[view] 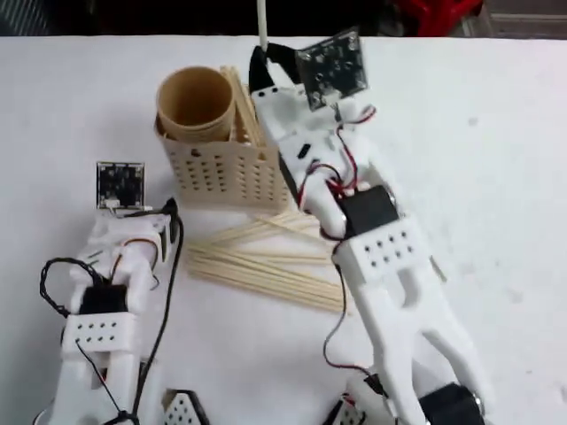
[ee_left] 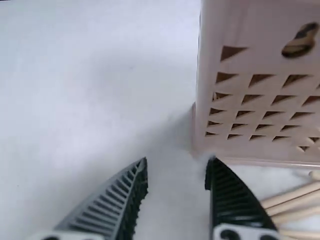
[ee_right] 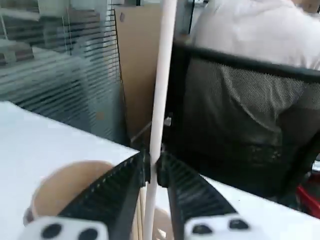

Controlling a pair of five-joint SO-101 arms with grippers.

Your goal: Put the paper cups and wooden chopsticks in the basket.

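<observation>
While the left gripper (ee_left: 177, 170) is held with jaws wide apart just beside the basket (view: 221, 173), where the cups (view: 195, 102) are nested, the chopstick (ee_right: 163, 75) pinched upright by the right gripper (ee_right: 152, 166) over the basket's right side is best lowered straight and released low. Its lower tip is hidden, and the pile (view: 257, 257) before the basket is partly covered by the arm.

A white, flat table (view: 496, 133) is carrying everything here. A beige plastic basket with perforated walls (view: 221, 177) is standing on it toward the far side. A loose fan of pale wooden chopsticks (view: 266, 261) is lying directly on the tabletop just in front of the basket, some ends reaching near its base.
</observation>
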